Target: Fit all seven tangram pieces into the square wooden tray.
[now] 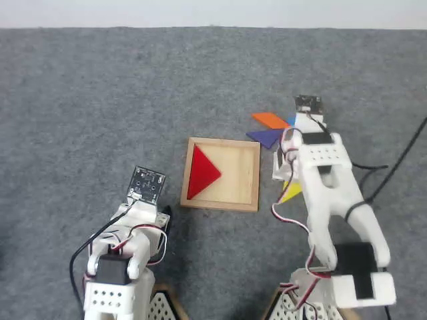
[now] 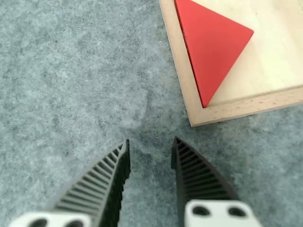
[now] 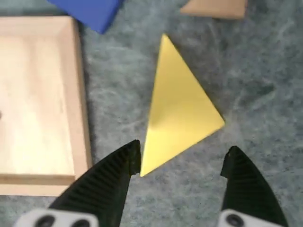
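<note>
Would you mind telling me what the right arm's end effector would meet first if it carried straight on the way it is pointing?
Most likely the yellow triangle: it lies directly ahead of the open right end effector, though depth is unclear.

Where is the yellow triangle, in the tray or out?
Out. The yellow triangle lies flat on the grey carpet beside the wooden tray, clear of its rim.
</note>
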`<state>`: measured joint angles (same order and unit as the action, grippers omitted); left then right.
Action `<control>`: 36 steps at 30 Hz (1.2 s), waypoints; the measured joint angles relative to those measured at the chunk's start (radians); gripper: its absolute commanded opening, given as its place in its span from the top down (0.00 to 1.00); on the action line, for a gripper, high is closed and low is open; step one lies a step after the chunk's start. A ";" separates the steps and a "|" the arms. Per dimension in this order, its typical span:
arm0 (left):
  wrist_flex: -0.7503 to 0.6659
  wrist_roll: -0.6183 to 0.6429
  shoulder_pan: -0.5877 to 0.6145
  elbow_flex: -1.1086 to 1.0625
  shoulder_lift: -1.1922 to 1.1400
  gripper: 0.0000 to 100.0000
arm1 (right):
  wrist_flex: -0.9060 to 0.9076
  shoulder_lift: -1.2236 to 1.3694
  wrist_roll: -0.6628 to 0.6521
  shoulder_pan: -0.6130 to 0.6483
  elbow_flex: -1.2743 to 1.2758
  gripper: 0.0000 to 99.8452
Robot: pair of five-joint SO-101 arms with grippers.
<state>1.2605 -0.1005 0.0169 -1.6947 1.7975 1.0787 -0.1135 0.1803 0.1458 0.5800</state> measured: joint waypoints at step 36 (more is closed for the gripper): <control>0.000 0.000 0.000 0.000 0.000 0.86 | -0.063 0.302 0.034 -0.006 -0.161 0.65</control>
<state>1.2605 -0.1005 0.0169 -1.6947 1.7975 1.0157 0.1887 0.2140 0.1396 0.4189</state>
